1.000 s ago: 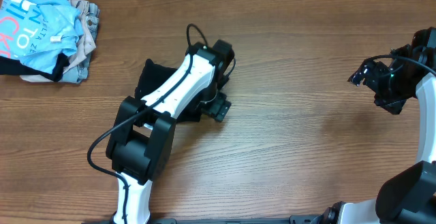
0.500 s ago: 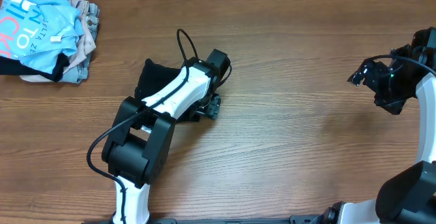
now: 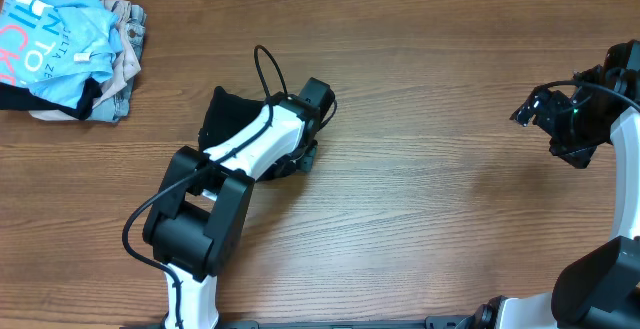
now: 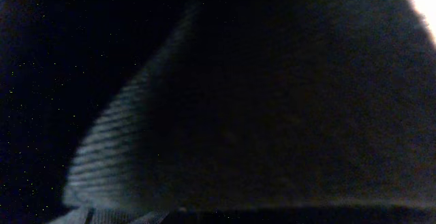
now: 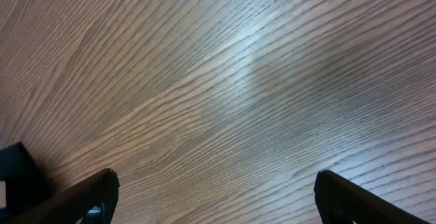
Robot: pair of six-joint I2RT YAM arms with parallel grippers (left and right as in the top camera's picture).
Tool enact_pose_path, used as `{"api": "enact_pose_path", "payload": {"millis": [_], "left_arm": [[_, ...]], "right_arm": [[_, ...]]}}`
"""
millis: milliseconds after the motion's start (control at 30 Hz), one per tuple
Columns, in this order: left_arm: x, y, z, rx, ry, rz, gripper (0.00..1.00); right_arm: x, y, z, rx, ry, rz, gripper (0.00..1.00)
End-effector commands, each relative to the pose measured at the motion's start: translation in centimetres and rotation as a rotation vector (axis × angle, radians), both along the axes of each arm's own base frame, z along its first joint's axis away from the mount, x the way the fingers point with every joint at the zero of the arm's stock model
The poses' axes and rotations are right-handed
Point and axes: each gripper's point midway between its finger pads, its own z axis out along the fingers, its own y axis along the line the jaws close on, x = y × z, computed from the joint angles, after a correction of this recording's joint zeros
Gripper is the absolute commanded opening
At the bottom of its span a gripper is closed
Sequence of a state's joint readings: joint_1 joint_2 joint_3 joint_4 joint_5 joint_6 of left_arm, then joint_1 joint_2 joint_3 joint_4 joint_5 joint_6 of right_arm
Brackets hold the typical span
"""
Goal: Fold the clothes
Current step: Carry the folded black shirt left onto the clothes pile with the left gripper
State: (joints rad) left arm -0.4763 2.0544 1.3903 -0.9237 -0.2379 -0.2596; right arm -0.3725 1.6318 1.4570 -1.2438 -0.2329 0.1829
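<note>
One black T-shirt (image 3: 222, 119), bunched centre-left on surface (image 3: 420, 199), mostly under left arm; long axis unclear. Left tool (image 3: 306, 155) clenched on its right edge. Right tool (image 5: 216, 178) released, well apart. One clothes pile (image 3: 70, 54) in the far-left corner.

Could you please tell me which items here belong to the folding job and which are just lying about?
For the job: black T-shirt; left gripper, shut on its edge.
Lying about: light blue printed shirt; beige garments, piled together.
</note>
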Motion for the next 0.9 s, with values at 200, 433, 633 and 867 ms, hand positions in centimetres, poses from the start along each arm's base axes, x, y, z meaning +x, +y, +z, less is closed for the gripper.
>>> {"api": "enact_pose_path", "payload": {"millis": [200,433,633,867], "left_arm": [[5.6,5.1,9.4,-0.044,0.015,0.002,0.04],[8.8,7.2,21.3,-0.157,-0.181,-0.114,0.04],[10.6,12.4,28.3,-0.163,-0.382,-0.109,0.04],[12.2,21.7,34.0,-0.093,-0.62,0.068,0.04]], "right_arm": [[0.6,-0.2,1.4,-0.012,-0.048,0.004,0.96],[0.6,-0.2,1.4,-0.011,-0.048,0.004,0.96],[0.6,-0.2,1.4,-0.011,-0.048,0.004,0.96],[0.7,-0.1,1.5,-0.004,-0.051,0.006,0.96]]}}
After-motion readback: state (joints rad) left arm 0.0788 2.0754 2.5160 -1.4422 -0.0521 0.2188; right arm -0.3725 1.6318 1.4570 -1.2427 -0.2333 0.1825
